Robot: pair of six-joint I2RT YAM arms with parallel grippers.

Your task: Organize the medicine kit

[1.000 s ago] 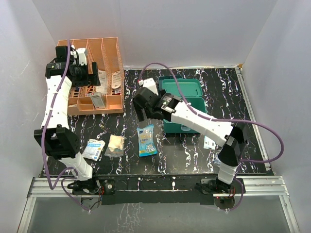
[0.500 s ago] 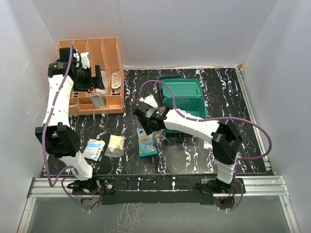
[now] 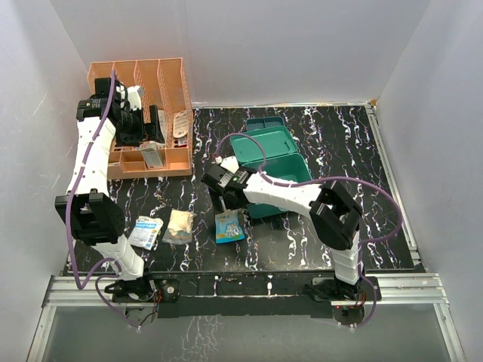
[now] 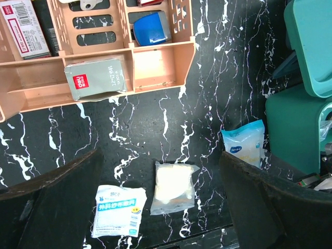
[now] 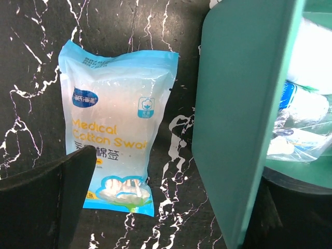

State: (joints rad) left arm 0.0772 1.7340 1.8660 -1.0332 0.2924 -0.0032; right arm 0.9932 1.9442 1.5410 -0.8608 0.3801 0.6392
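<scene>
Right hand near blue packet, beside medicine kit.

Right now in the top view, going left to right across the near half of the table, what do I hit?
white-and-blue packet → cream packet → cotton swab bag → medicine kit

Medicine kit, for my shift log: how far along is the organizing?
Done: the medicine kit stands open with a few wrapped items inside. In hand: nothing; the right gripper hangs open above the cotton swab bag, the left gripper open and empty. Left: that bag, a beige packet and a white-and-blue packet lie on the table.
</scene>
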